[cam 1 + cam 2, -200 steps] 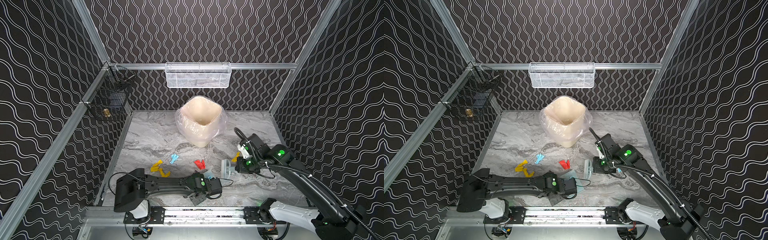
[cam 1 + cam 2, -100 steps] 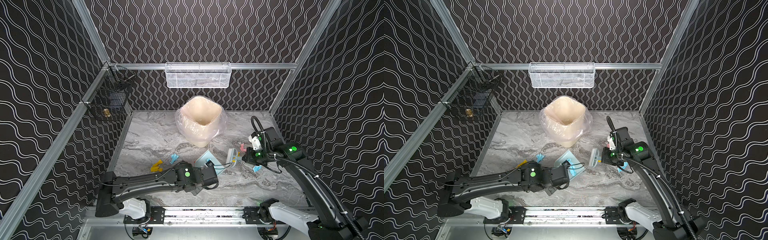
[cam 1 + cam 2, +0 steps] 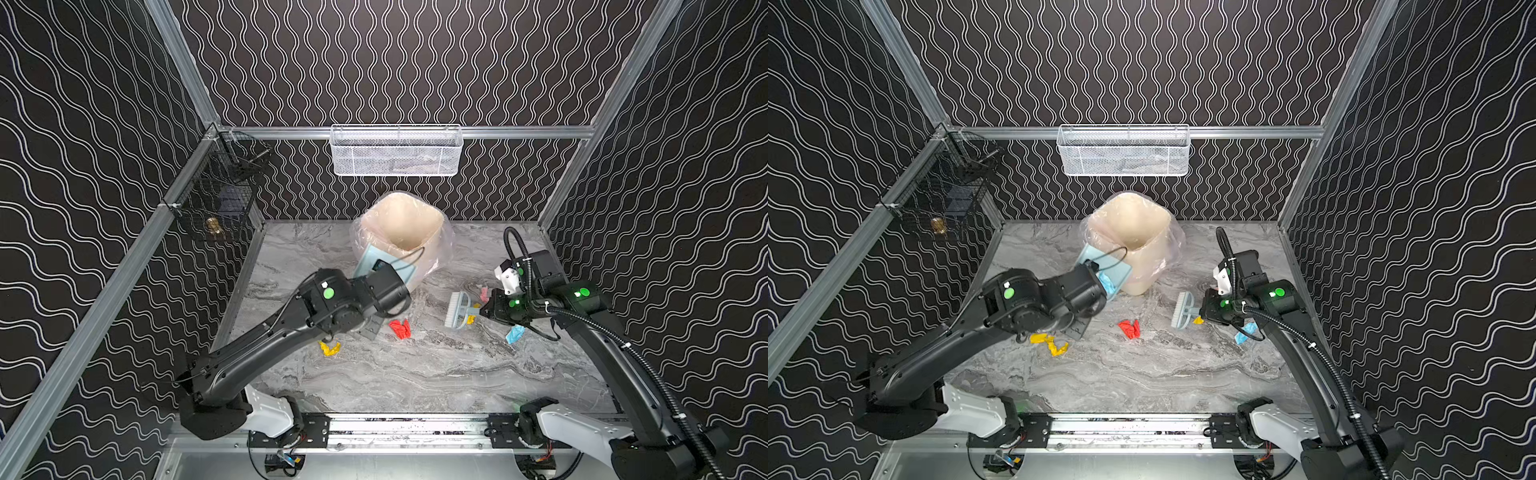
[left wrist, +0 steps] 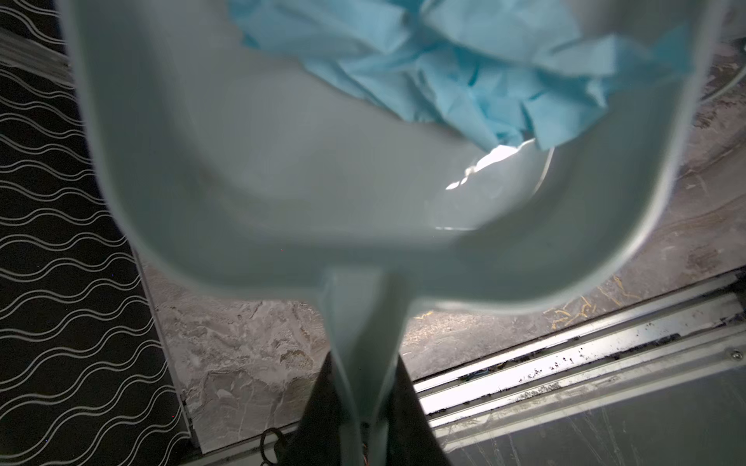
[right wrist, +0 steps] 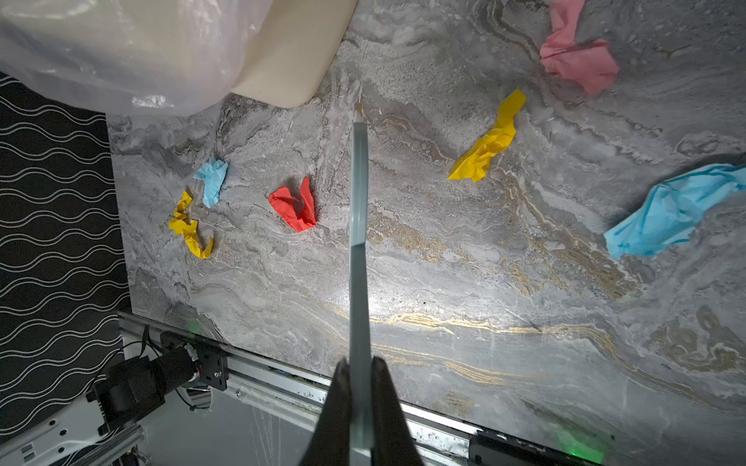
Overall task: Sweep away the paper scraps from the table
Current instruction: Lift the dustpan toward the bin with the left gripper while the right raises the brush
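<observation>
scraps of crumpled paper (image 5: 292, 203) litter my marble table (image 5: 444, 302). left gripper (image 4: 359, 403) clamps a pale blue plastic dustpan (image 4: 242, 161), right gripper (image 5: 359, 383) a white-bristled brush (image 3: 455, 309).

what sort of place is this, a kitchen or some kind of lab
Most likely a robot test cell: two arms mounted on an aluminium rail, patterned walls boxing in a marble-look table, and paper scraps scattered near a lined bin.
</observation>
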Robot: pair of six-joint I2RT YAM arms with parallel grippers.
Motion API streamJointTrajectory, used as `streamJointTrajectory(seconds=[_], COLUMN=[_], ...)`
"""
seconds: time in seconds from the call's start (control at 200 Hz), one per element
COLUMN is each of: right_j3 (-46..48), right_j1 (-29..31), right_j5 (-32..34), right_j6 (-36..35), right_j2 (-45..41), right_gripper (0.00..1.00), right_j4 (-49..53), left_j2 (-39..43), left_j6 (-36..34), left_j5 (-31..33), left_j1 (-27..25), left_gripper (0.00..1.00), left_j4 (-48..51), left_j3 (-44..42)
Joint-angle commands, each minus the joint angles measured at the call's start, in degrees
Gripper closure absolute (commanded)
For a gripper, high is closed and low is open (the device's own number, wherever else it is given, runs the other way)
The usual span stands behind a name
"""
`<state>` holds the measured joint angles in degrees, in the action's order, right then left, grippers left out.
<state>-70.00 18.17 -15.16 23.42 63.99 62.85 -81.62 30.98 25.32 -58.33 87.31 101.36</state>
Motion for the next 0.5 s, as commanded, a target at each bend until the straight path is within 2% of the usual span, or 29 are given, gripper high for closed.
streamJointTrajectory(seconds=[0.0, 0.315, 0.491], right_j3=[-0.7, -0.6, -0.8], right_j1=[-0.5, -2.0, -2.4], right_j5=[-1.1, -1.6, -1.8], right_j6=[-1.2, -2.4, -2.7], right_j2=[0.3, 0.0, 0.0], right_gripper=[1.00, 1.00, 1.00], right_j4=[-1.0, -0.6, -0.3], left_j2=[-1.2, -5.9, -11.0], left_j6=[-4.2, -17.0, -22.1], left_j5=[-0.6, -5.0, -6.6], left_j1=[4.5, 22.0, 29.0], left_gripper=[1.00, 1.00, 1.00], left_j4=[5.0, 6.8, 7.2], left_j3=[3.7, 12.3, 19.5])
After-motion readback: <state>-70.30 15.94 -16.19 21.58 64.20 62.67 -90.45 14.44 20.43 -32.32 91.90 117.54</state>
